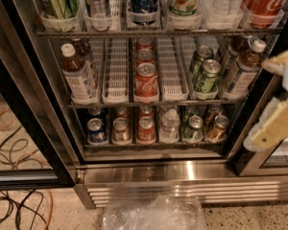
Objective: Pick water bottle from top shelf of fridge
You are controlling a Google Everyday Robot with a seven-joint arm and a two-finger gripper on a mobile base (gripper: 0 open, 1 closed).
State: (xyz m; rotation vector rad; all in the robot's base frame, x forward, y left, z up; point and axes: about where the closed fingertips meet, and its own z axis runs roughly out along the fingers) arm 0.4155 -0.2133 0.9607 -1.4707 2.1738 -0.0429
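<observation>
hovering at three o'clock, gripper (277, 96) spread wide and empty, water bottle (225, 1) at one o'clock on top shelf (158, 33) of fridge (182, 172)

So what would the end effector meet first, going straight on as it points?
Likely the rightmost brown tea bottle on the middle rack, just beside the end effector at the picture's right edge; depth unclear.

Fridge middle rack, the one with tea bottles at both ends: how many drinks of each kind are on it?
Red cola cans: 3
Green cans: 2
Brown tea bottles: 4, two at each end
Total: 9
The end effector hangs open at the right edge, beside that rack.
</observation>
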